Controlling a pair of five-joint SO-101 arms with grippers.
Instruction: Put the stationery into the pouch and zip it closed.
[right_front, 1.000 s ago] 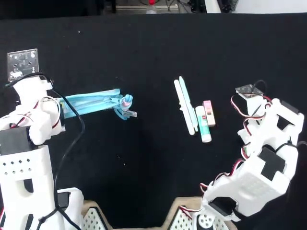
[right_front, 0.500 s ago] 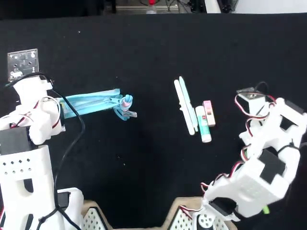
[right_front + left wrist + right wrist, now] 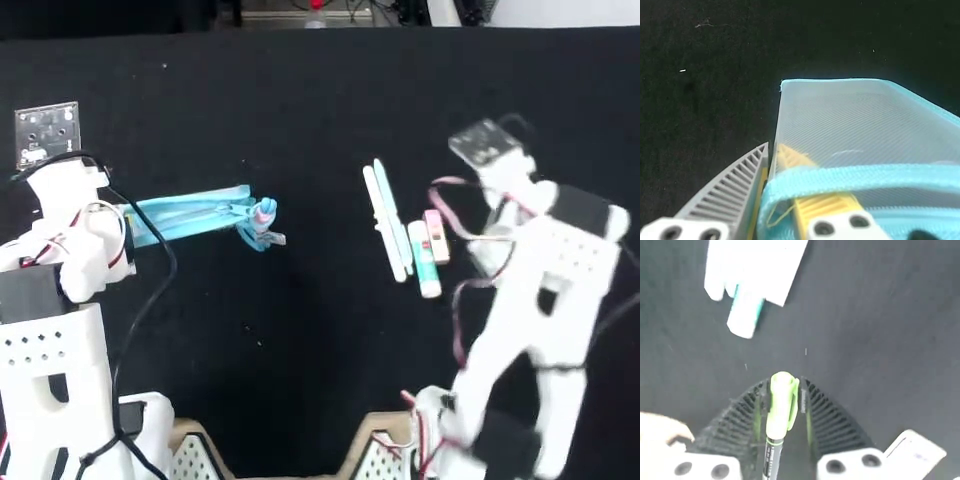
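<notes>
high view: pouch (image 3: 190,217) on the bench (image 3: 300,120), loose pens (image 3: 386,222) well apart from it. left wrist view: left gripper (image 3: 774,152) jaws clamp the pouch rim. right wrist view: right gripper (image 3: 784,385) jaws pinch a green pen (image 3: 780,410); loading seems begun, next carry it to the pouch mouth

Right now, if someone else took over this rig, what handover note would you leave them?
Left gripper: shut on the pouch at its edge, on the left of the table.
Right gripper: shut on a green pen, near the other stationery.
On the table: two long pens, a glue stick and a small pink item, side by side, and a white item apart from them.
Done: one pen picked up.
Left: nothing seen in the pouch yet; load all the items, then zip it.
</notes>
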